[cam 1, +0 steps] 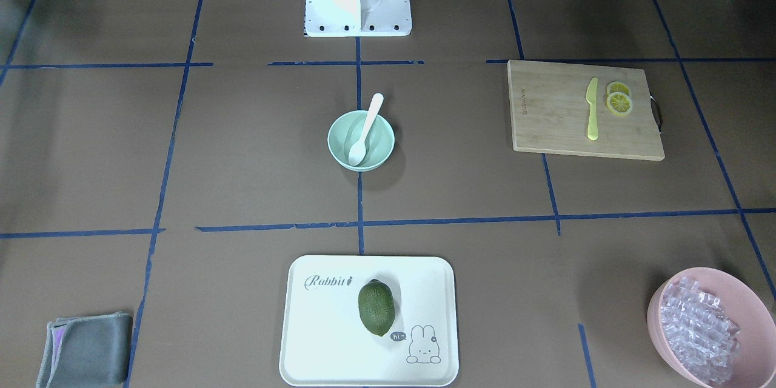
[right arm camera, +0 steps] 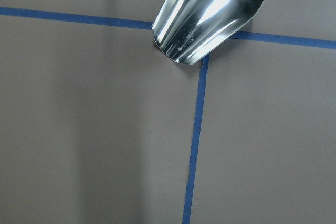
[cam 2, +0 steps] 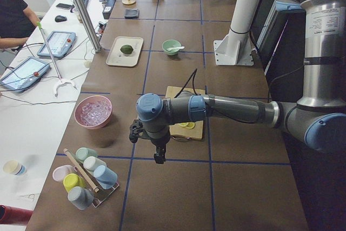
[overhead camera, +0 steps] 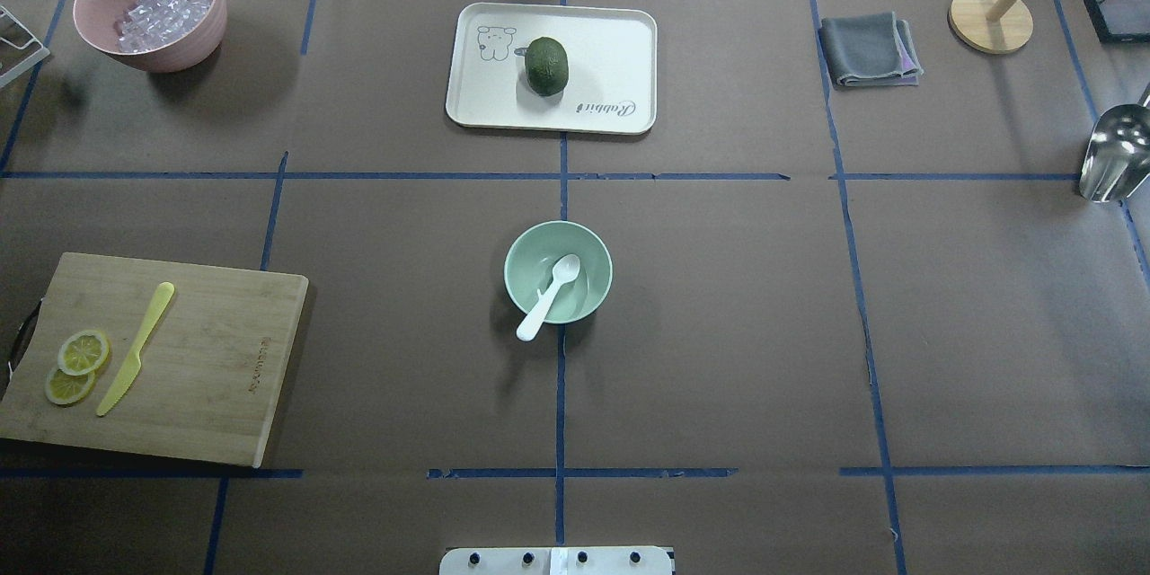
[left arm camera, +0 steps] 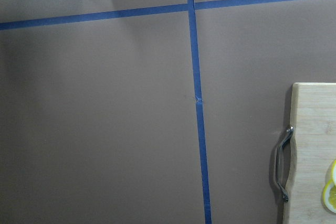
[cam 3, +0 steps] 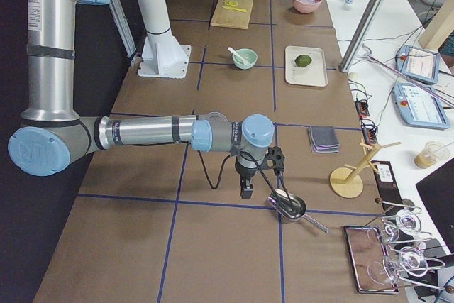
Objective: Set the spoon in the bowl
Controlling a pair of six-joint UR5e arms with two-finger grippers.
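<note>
The white spoon lies in the mint-green bowl at the table's middle, scoop down inside and handle leaning over the rim toward the robot's base. Both also show in the overhead view: the spoon and the bowl. My left gripper hangs over the table's left end, far from the bowl, and shows only in the exterior left view. My right gripper hangs over the right end beside a metal scoop. I cannot tell whether either is open or shut.
A wooden cutting board holds a yellow knife and lemon slices. A white tray carries a green avocado. A pink bowl of clear cubes, a grey cloth and a metal scoop stand around the edges.
</note>
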